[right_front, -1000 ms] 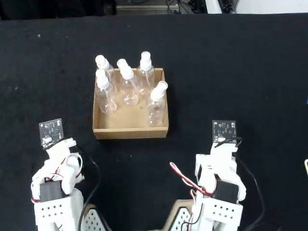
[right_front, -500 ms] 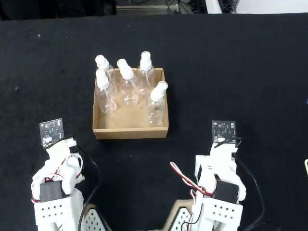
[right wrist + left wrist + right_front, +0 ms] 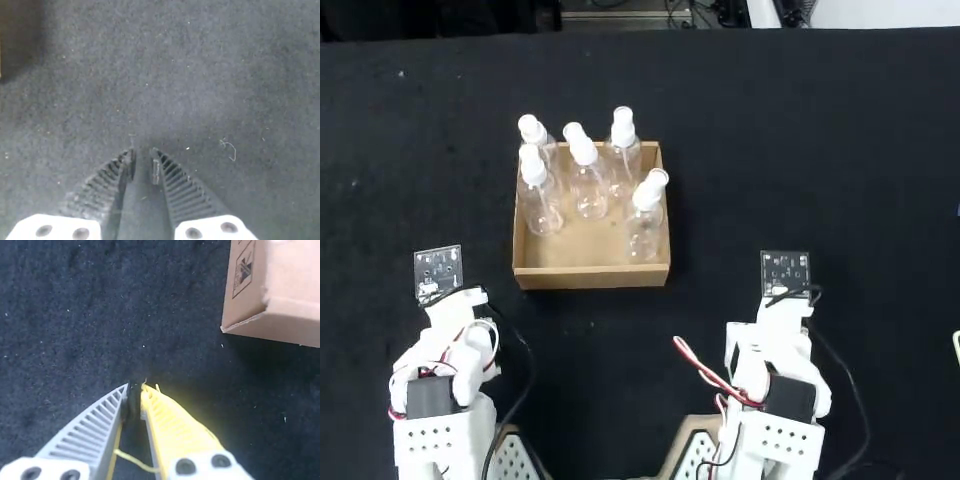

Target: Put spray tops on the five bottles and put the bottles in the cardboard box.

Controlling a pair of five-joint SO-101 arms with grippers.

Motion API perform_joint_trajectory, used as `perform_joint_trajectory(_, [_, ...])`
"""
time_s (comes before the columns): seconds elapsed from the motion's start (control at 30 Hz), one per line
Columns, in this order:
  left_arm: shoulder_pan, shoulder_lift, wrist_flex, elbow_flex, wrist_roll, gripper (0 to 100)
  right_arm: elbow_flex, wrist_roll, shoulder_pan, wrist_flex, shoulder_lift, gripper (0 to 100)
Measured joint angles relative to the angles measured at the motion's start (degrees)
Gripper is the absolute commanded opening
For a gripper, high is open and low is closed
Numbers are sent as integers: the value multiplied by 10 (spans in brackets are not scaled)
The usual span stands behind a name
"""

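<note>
The black table cloth [image 3: 840, 150] runs under both arms, and the cardboard box [image 3: 590, 272] sits ahead of my left gripper [image 3: 134, 390], offset toward the right arm's side. Its near corner [image 3: 270, 315] is close to those tips but clear of them. From my right gripper [image 3: 141, 160] the box is ahead and well off toward the left arm. Both grippers hang low over the cloth with their jaws drawn narrow and nothing between them.

As I judge it, the job looks finished, so the risk lies in any needless reach. The left gripper is near enough that a forward swing could clip the box wall and shove it. The five bottles [image 3: 588, 190] are tall, probably light, and packed together, so one knocked over would likely take its neighbours along. I can't tell from here whether every top is seated tight.

The bottles are clear and stand upright inside the box as far as I can see, three crowded at the wall farthest from the grippers and two [image 3: 644, 225] nearer. Each wears a white spray top [image 3: 622, 124]. A curl of lint [image 3: 227, 149] lies just beyond the right tips.
</note>
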Motion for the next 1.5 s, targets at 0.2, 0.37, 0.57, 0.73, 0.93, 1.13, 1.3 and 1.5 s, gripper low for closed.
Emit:
perform_joint_trajectory(0.2, [4,0,0,0,0,30,0,0,0,0,0,11])
perform_joint_trajectory(0.37, [4,0,0,0,0,30,0,0,0,0,0,11])
perform_joint_trajectory(0.57, [4,0,0,0,0,30,0,0,0,0,0,11])
perform_joint_trajectory(0.73, [4,0,0,0,0,30,0,0,0,0,0,11])
perform_joint_trajectory(0.93, [4,0,0,0,0,30,0,0,0,0,0,11])
perform_joint_trajectory(1.13, [4,0,0,0,0,30,0,0,-61,0,0,11])
perform_joint_trajectory(1.3, [4,0,0,0,0,30,0,0,-91,0,0,11])
perform_joint_trajectory(1.5, [4,0,0,0,0,30,0,0,-95,0,0,11])
